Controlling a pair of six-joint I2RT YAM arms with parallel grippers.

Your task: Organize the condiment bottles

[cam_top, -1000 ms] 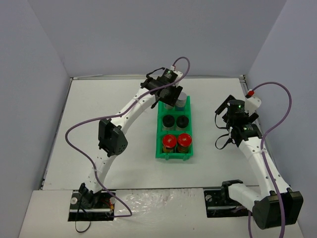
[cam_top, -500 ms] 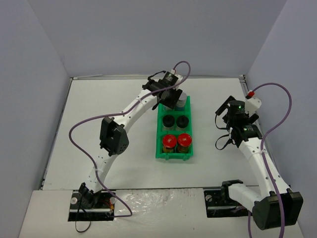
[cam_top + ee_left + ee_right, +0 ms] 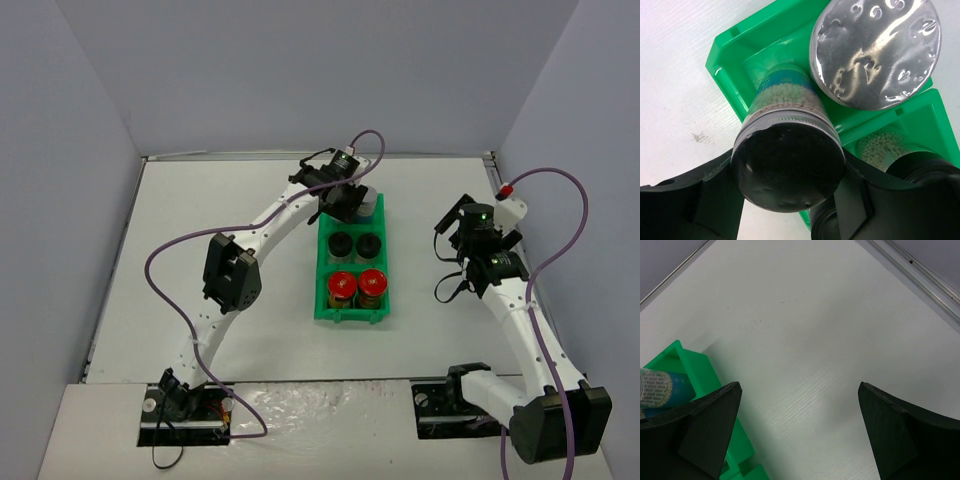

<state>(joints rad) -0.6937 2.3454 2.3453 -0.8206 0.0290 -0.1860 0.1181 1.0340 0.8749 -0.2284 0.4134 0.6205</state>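
Left tool (image 3: 790,167): narrowed around the cap of one silver-capped jar, one dark finger (image 3: 695,200) against each side of it
Held jar (image 3: 787,125): stands between the fingers, its foot down in the far end compartment of the green bin (image 3: 727,47); pale body with white grains and a blue label, and the cap looks dark in the tool's shadow
Second silver-capped jar (image 3: 875,50): just beyond the left tool, in the same compartment and close beside the held jar; its shiny cap faces the camera
Black-capped jars (image 3: 340,245): two side by side in the middle compartment, on the near side of the left tool
Red-capped jars (image 3: 342,284): two side by side in the last compartment, the farthest from the left tool
Right tool (image 3: 799,386): spread wide, nothing between its fingers, only the bare white table (image 3: 805,315) under it
Bin seen from the right tool: a green corner (image 3: 687,362) is to its left, partly behind the left finger
Table: carries the bin between the two arms
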